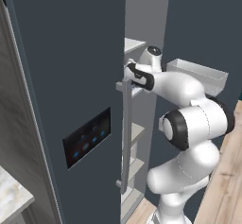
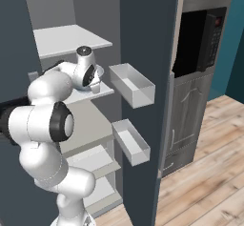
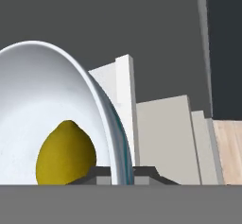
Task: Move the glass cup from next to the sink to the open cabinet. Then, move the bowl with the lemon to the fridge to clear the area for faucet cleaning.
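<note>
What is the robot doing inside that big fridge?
The robot's gripper is shut on the rim of the bowl, and the lemon sits inside it. The arm reaches into the open fridge, with the hand over a middle shelf. It looks like it is putting the bowl away there.

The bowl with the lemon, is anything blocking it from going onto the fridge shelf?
Nothing visible does. The fridge door stands open, and the gripper is shut on the bowl rim, with the lemon inside. In the right base view the hand is already reaching in over the white shelf.
</note>
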Controlling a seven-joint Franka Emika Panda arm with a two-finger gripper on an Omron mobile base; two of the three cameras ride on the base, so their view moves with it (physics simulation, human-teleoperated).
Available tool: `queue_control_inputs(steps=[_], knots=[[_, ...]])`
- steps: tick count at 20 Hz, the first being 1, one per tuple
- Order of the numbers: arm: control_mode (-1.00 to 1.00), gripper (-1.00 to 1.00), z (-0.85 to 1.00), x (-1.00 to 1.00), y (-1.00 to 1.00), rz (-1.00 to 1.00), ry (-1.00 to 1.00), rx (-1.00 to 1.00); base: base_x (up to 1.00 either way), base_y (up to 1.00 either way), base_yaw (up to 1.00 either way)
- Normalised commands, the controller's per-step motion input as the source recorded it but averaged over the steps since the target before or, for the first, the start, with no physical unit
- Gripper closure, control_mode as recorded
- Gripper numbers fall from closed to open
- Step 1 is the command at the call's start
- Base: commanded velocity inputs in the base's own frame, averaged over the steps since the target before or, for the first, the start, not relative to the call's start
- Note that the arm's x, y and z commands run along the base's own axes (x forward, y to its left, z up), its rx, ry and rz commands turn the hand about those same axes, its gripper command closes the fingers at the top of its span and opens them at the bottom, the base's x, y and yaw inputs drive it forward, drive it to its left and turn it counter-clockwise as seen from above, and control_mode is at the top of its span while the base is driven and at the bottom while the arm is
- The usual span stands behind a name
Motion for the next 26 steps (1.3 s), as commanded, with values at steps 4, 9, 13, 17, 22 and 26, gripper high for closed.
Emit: queue_control_inputs(steps=[4,9,13,17,22,26], knots=[[-1.0,-1.0,-0.08,0.49,0.33,0.0,0.0,0.0,0.0,0.0,0.0],[-1.0,-1.0,-0.02,0.19,0.13,0.0,0.0,0.04,0.0,0.0,0.0],[-1.0,-1.0,0.04,-0.07,0.0,0.0,-0.01,0.0,0.0,0.0,0.0],[-1.0,-1.0,0.36,-0.99,-0.45,-0.02,-0.13,0.04,0.0,0.0,0.0],[-1.0,-1.0,0.0,-1.0,-0.68,-0.05,-0.17,0.07,0.0,0.0,0.0],[-1.0,-1.0,-0.22,-1.0,-0.46,-0.06,-0.22,0.0,0.0,0.0,0.0]])
